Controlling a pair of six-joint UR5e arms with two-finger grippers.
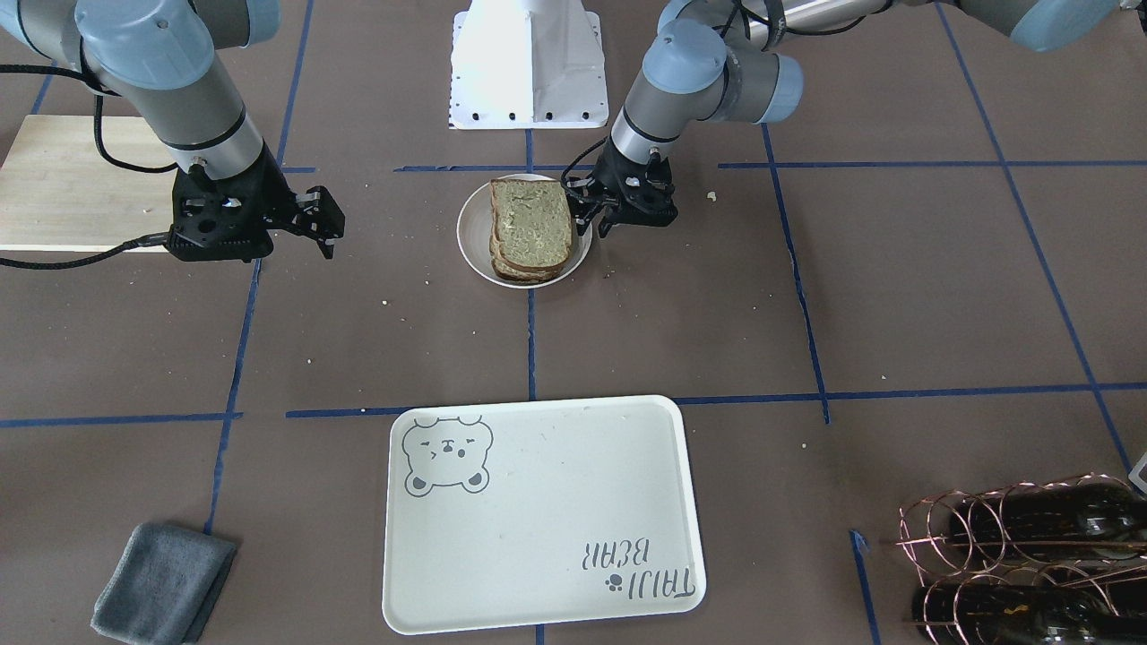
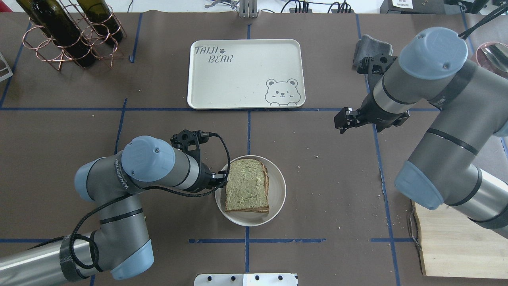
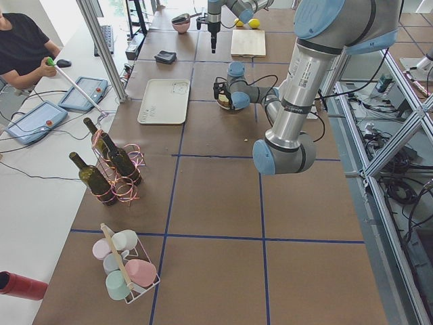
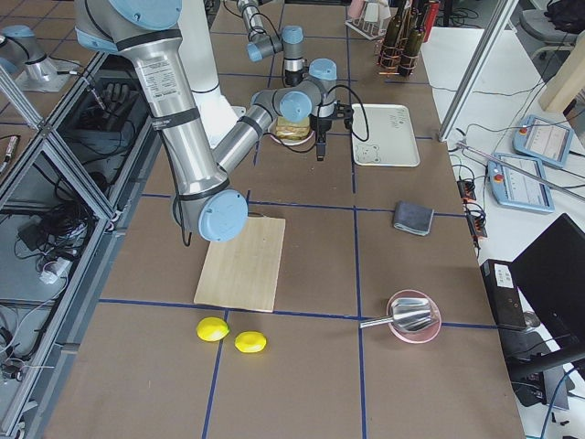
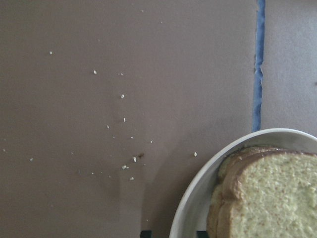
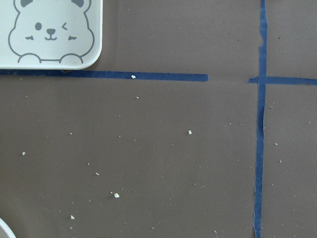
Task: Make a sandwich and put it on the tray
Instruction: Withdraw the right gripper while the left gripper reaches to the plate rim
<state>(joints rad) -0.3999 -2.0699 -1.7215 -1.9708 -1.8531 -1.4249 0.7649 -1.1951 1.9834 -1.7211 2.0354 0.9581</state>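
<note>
At table centre, sandwich [image 2: 247, 184] sits stacked on a round white plate [image 2: 278, 190], two slices showing; no egg in sight, can't tell if one is inside. Tray [image 2: 242, 79] lies bare, well apart from the plate, past a blue tape line. Left gripper [image 2: 219, 178] is down at the plate's edge just beside the bread, jaws closing; in the left wrist view its fingertips [image 5: 146, 233] sit either side of the rim and nothing is grasped. Right gripper [image 2: 340, 119] hangs over the bare table [image 2: 317, 178] near the tray's bear corner, holding nothing; its jaws look spread, though its wrist view shows no fingertips. Likely step: pinch the rim and carry the plate over. Risks: a one-edge pinch on a smooth rim may slip or tip the plate, so the top slice slides off; fingers closing too far in would crush the crust; the right arm sits close to the carry path, so a bump is possible.
</note>
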